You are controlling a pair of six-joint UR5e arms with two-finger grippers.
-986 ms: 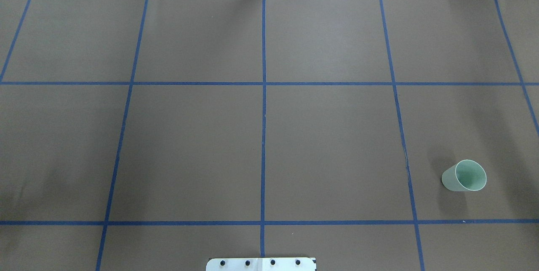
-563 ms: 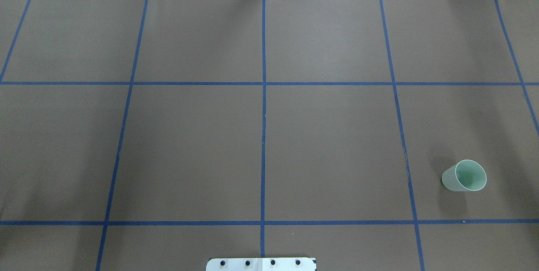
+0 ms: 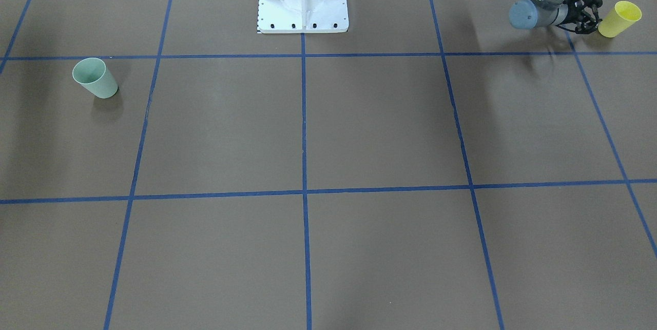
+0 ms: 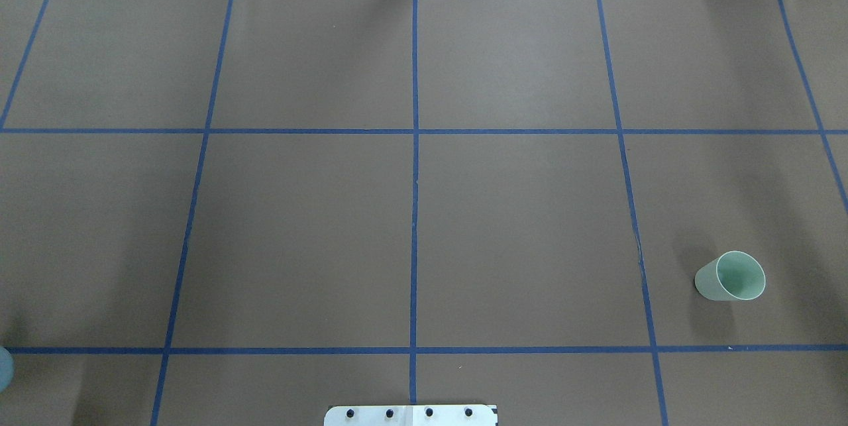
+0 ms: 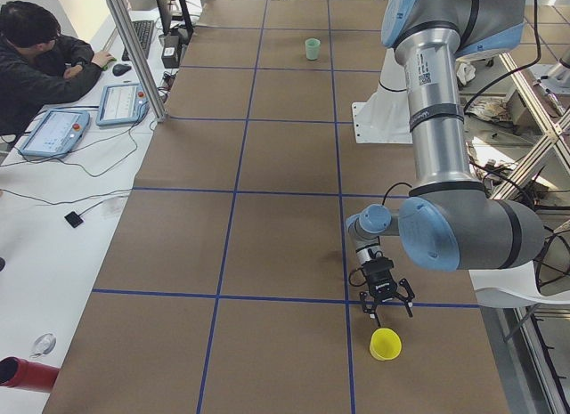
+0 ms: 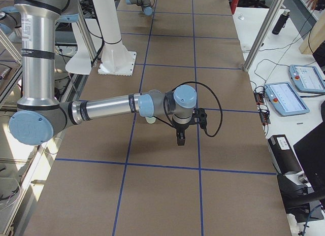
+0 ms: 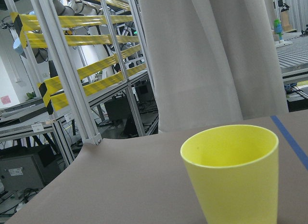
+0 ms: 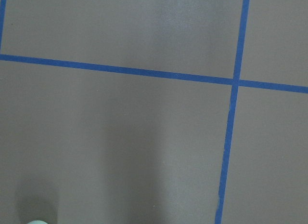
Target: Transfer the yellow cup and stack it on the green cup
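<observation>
Yellow plastic, judged light, thin-walled and a little slippery, is seen in the yellow cup (image 3: 619,18), stood upright on the tabletop (image 3: 380,124) just beside the wide-spread left pincer (image 3: 593,14), and is best taken gently across the wall under the rim.

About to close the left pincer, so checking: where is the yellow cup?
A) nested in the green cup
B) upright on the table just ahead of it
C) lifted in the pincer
B: the yellow cup stands on the table just ahead of the left pincer, ungripped.
</observation>
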